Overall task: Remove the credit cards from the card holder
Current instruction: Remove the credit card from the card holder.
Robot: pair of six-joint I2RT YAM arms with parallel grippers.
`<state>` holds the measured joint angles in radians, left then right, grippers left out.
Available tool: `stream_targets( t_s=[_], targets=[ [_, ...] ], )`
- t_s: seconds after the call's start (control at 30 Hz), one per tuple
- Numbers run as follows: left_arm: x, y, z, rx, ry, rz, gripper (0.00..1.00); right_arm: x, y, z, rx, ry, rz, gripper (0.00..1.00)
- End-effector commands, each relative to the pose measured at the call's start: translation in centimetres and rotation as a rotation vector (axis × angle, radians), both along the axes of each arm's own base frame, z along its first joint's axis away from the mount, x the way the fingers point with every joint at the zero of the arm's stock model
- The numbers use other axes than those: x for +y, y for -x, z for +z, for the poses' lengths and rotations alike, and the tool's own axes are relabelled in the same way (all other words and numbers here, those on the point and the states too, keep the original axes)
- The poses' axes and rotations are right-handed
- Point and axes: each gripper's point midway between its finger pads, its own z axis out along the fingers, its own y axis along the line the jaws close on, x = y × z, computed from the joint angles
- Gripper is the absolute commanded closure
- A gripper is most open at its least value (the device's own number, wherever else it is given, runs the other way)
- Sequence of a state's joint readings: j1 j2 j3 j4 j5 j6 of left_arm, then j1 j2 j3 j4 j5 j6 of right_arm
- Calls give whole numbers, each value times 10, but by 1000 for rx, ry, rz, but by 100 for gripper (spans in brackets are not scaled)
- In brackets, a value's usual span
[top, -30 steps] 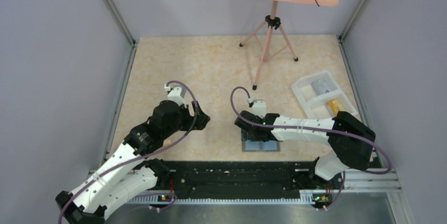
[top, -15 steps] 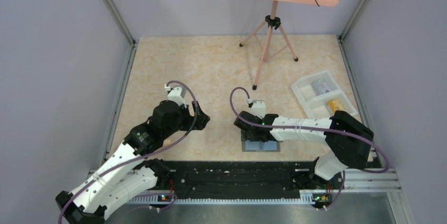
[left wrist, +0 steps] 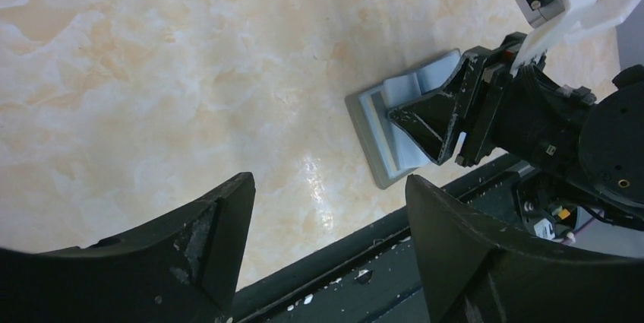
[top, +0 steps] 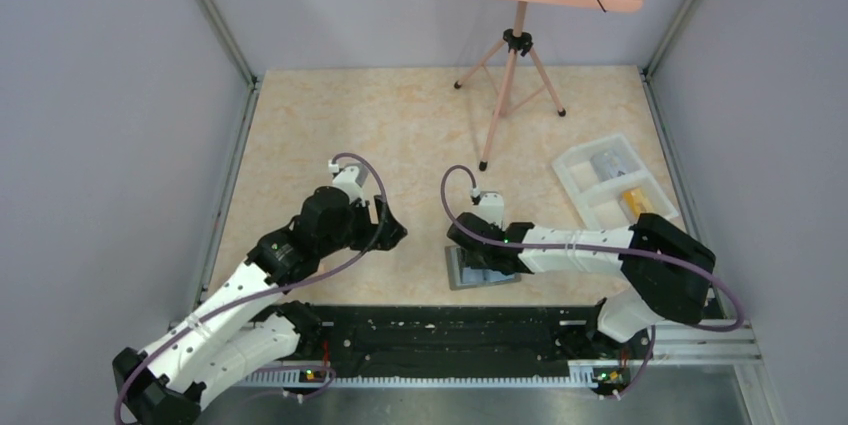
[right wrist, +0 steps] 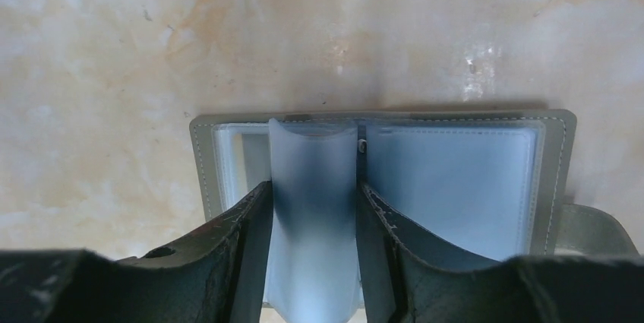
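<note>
**Overhead view, lower centre.** The card holder lies open and slightly skewed on the counter, close to the black rail along the bottom of the frame. The right claw sits directly over it. In the right wrist view, its two fingers press on either side of a raised pale blue-grey pocket leaf and are parted only by that leaf. The left claw, left of centre, hangs above bare counter with its fingers spread wide, holding nothing. At the right of the frame, a white tray contains a yellow-orange credit card and a grey card.
</note>
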<state>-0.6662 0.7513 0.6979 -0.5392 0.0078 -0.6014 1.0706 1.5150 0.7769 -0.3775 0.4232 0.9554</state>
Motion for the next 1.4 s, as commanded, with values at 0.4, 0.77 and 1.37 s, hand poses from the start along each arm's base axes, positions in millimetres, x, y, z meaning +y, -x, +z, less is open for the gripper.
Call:
stream_targets(
  t_s=[0.4,0.77,1.37],
  targets=[
    [-60,13,-65,245,157,-181,34,32,10,16,-3,-490,-2,77],
    [-78,11,-86,268,244,-215,51,8,8,22,6,-743,-81,85],
    [-103,17,-114,368,354,-277,44,4,15,39,40,-973,-55,88]
  ],
)
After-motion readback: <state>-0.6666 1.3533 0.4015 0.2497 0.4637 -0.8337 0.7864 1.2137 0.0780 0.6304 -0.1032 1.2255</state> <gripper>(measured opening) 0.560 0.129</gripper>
